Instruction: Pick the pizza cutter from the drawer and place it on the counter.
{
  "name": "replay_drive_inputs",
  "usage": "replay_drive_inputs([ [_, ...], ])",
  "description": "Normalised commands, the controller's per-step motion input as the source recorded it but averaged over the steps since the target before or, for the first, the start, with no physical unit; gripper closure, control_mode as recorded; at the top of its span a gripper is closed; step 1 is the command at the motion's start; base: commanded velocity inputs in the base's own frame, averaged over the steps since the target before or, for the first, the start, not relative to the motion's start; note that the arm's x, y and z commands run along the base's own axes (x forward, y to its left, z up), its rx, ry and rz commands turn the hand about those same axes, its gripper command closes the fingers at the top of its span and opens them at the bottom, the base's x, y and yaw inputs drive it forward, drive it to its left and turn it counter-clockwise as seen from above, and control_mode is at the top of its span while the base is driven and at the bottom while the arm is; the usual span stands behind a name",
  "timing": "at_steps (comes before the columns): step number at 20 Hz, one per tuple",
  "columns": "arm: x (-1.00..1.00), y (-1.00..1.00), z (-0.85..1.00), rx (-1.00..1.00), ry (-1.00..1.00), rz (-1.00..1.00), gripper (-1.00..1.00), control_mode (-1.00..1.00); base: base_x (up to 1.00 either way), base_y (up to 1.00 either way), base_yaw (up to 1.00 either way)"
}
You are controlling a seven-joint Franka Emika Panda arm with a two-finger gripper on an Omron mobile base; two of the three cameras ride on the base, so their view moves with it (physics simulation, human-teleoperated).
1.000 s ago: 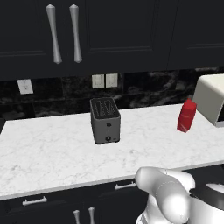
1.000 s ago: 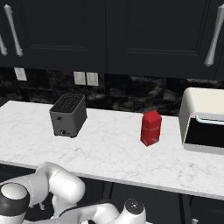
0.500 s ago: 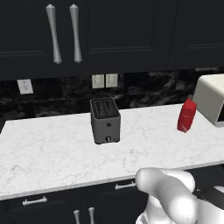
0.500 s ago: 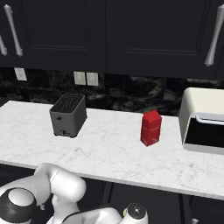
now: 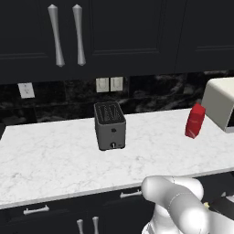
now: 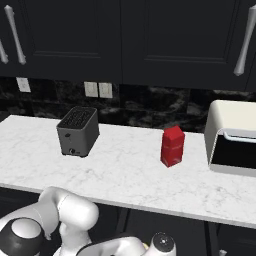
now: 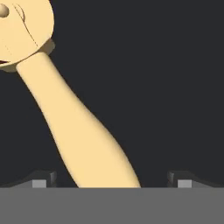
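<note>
In the hand view the tan-yellow pizza cutter [image 7: 74, 122] lies very close on a dark floor, presumably the drawer's. Its round wheel is at the top left and its tapered handle runs down between my two fingertips [image 7: 43, 178]. My gripper [image 7: 111, 181] is open, one tip on each side of the handle's end, touching nothing that I can see. The white marble counter [image 5: 55, 160] [image 6: 125, 170] spans both base views. The arm's white links bend down below the counter's front edge.
On the counter stand a dark grey toaster [image 5: 109, 125] [image 6: 77, 131], a red carton [image 5: 195, 120] [image 6: 172, 146] and a white microwave-like box [image 5: 221, 103] [image 6: 232, 135] at the right. Dark cabinets with silver handles hang above; drawer fronts run under the counter.
The arm's white links have shifted slightly lower in both base views. The things on the counter have not moved.
</note>
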Motion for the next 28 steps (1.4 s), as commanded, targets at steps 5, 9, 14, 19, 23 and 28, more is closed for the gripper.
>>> replay_drive_inputs([
  [5, 0.02, 0.00, -0.15, 0.00, 0.01, 0.00, -1.00, -1.00, 0.00, 0.00, 0.00],
  [9, 0.00, 0.00, -0.32, 0.01, 0.10, 0.00, -1.00, -1.00, 0.00, 0.00, 0.00],
  [14, 0.00, 0.00, -0.40, 0.02, 0.11, 0.00, -1.00, -1.00, 0.00, 0.00, 0.00],
  [19, 0.00, 0.00, -0.31, 0.00, 0.05, 0.00, 1.00, -1.00, 0.00, 0.00, 0.00],
  [23, -0.07, 0.00, -0.12, 0.01, 0.00, 0.00, 1.00, -1.00, 0.00, 0.00, 0.00],
  [28, -0.25, -0.05, 0.00, 0.02, 0.00, -0.01, 1.00, -1.00, 0.00, 0.00, 0.00],
])
